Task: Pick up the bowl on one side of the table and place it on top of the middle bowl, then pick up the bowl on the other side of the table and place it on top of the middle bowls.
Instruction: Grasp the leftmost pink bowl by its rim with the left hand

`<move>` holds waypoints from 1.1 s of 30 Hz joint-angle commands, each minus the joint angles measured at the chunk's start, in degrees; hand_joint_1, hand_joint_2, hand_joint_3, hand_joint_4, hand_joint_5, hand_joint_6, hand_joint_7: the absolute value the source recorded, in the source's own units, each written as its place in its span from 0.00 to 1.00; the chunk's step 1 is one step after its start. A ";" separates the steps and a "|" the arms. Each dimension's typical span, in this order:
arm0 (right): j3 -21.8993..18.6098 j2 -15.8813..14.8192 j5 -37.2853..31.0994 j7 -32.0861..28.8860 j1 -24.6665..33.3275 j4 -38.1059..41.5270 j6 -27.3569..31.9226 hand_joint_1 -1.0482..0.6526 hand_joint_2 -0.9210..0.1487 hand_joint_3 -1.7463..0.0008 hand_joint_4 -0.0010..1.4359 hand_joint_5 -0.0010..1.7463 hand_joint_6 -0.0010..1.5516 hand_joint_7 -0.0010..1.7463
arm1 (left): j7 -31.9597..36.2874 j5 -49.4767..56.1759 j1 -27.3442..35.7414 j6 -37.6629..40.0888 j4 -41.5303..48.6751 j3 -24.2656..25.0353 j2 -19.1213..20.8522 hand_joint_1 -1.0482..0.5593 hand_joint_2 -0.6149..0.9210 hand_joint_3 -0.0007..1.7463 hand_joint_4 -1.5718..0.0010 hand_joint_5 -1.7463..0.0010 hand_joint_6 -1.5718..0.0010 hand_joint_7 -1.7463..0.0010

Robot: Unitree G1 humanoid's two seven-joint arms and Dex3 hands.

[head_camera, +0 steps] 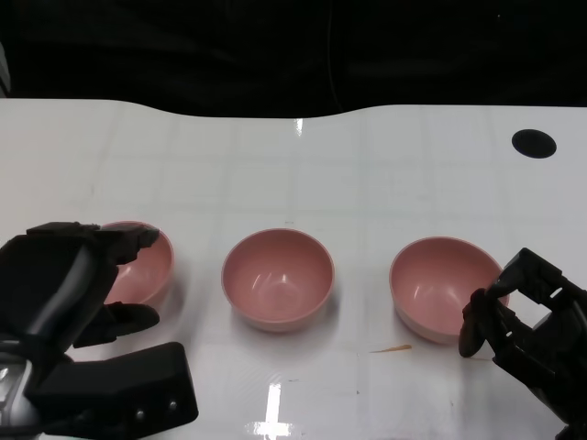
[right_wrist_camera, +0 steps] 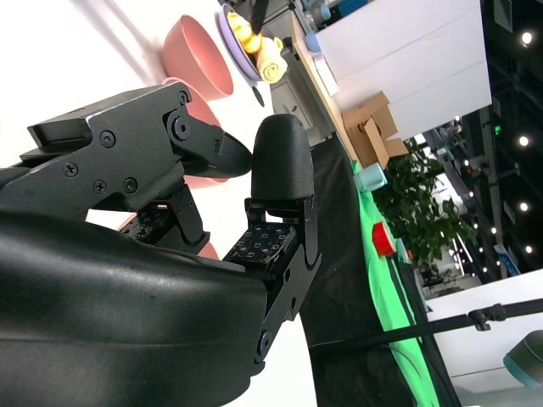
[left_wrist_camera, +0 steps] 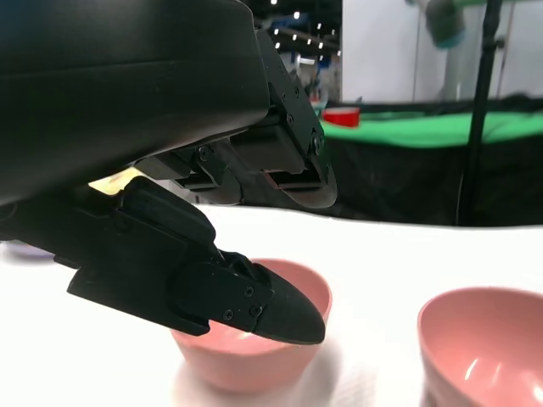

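Note:
Three pink bowls stand in a row on the white table (head_camera: 303, 174): the left bowl (head_camera: 147, 270), the middle bowl (head_camera: 278, 278) and the right bowl (head_camera: 438, 286). My left hand (head_camera: 78, 284) hovers at the left bowl's near-left side, fingers spread over its rim and thumb low beside it, holding nothing. In the left wrist view the left hand (left_wrist_camera: 170, 170) is above and in front of the left bowl (left_wrist_camera: 246, 365), with the middle bowl (left_wrist_camera: 484, 356) to the right. My right hand (head_camera: 523, 321) sits close to the right bowl's near-right rim, fingers closed and empty. The right hand (right_wrist_camera: 170, 220) fills the lower left of its wrist view.
A black round hole (head_camera: 534, 143) lies in the table's far right. A small brown streak (head_camera: 394, 348) marks the surface before the right bowl. The right wrist view shows a purple plate with a yellow toy (right_wrist_camera: 246, 38) on the table's far end.

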 commanded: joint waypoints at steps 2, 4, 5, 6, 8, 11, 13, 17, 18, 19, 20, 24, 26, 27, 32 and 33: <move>-0.33 -0.47 0.20 -0.65 0.01 -0.35 0.16 0.57 0.20 0.56 0.56 0.98 0.51 0.80 | 0.98 0.52 -2.64 -0.11 5.36 -1.36 1.73 0.11 1.00 0.08 0.61 0.97 0.57 1.00; -0.20 -0.33 0.09 -0.85 0.06 -0.45 0.10 0.57 0.19 0.56 0.56 0.98 0.51 0.81 | 0.78 0.42 -3.87 -0.16 8.01 -2.12 2.16 0.10 1.00 0.09 0.61 0.98 0.57 1.00; -0.16 -0.29 0.08 -0.93 0.09 -0.50 0.11 0.57 0.19 0.56 0.57 0.98 0.51 0.81 | 0.80 0.33 -4.18 -0.13 8.60 -2.36 2.32 0.09 1.00 0.10 0.61 0.98 0.57 1.00; -0.08 -0.27 0.12 -0.86 0.13 -0.55 0.05 0.57 0.19 0.57 0.57 0.98 0.50 0.81 | 0.79 0.21 -4.91 -0.11 10.09 -2.79 2.44 0.09 1.00 0.11 0.61 0.98 0.57 1.00; 0.06 -0.13 0.06 -0.96 0.20 -0.65 -0.10 0.56 0.19 0.57 0.57 0.98 0.50 0.81 | 1.01 -0.04 -6.26 -0.19 12.83 -3.53 2.59 0.08 1.00 0.12 0.60 0.98 0.57 1.00; 0.09 -0.01 0.26 -1.00 0.04 -0.44 -0.03 0.57 0.18 0.57 0.57 0.98 0.50 0.81 | 1.12 -0.64 -8.45 -0.88 17.03 -4.60 2.96 0.07 1.00 0.12 0.60 0.98 0.57 1.00; 0.13 0.09 0.19 -0.87 -0.01 -0.19 -0.37 0.57 0.18 0.58 0.57 0.97 0.50 0.81 | 1.92 -1.18 -9.93 -1.93 20.22 -5.31 3.34 0.07 1.00 0.13 0.59 0.98 0.57 1.00; 0.30 0.11 -0.04 -0.64 0.02 0.03 -0.71 0.57 0.17 0.58 0.57 0.97 0.51 0.80 | 1.36 -2.50 -12.99 -2.75 26.23 -6.48 3.52 0.08 1.00 0.13 0.61 0.99 0.57 1.00; 0.32 0.19 -0.11 -0.80 0.04 -0.02 -0.72 0.57 0.17 0.58 0.57 0.97 0.51 0.80 | 1.29 -2.87 -13.66 -2.92 27.50 -6.78 3.60 0.09 1.00 0.13 0.61 0.99 0.57 1.00; 0.36 0.27 -0.21 -0.96 0.09 -0.08 -0.76 0.57 0.17 0.58 0.57 0.97 0.51 0.80 | 1.51 -3.20 -14.30 -3.01 28.80 -7.09 3.60 0.09 1.00 0.13 0.61 0.99 0.57 1.00; 0.44 0.37 -0.41 -1.28 0.17 -0.26 -0.72 0.57 0.17 0.58 0.57 0.97 0.51 0.80 | 1.73 -3.50 -14.87 -3.13 29.99 -7.40 3.64 0.09 1.00 0.13 0.60 0.99 0.57 1.00; 0.68 0.59 -0.46 -1.87 0.38 -0.77 -0.36 0.56 0.17 0.58 0.57 0.97 0.51 0.80 | 2.42 -4.50 -17.32 -3.83 35.32 -8.53 3.47 0.12 1.00 0.14 0.59 0.99 0.56 0.99; 0.69 0.60 -0.34 -1.73 0.40 -0.68 -0.46 0.56 0.17 0.58 0.57 0.98 0.51 0.81 | 3.42 -4.92 -18.74 -4.47 38.63 -9.31 3.15 0.13 1.00 0.14 0.59 0.99 0.55 0.99; 0.65 0.65 -0.14 -1.57 0.38 -0.62 -0.52 0.56 0.17 0.59 0.57 0.97 0.51 0.80 | 4.01 -5.15 -19.42 -4.94 40.18 -9.72 3.02 0.15 1.00 0.14 0.58 0.99 0.54 0.99; 0.74 0.74 -0.77 -1.75 0.37 -0.31 -1.18 0.56 0.18 0.59 0.57 0.97 0.51 0.80 | 8.25 -6.69 -23.17 -8.78 49.19 -11.38 1.93 0.23 1.00 0.12 0.55 0.98 0.51 0.98; 0.73 0.76 -0.81 -1.73 0.36 -0.27 -1.22 0.56 0.18 0.59 0.57 0.97 0.51 0.80 | 8.67 -6.89 -23.58 -9.15 50.05 -11.65 1.90 0.24 1.00 0.12 0.54 0.98 0.51 0.98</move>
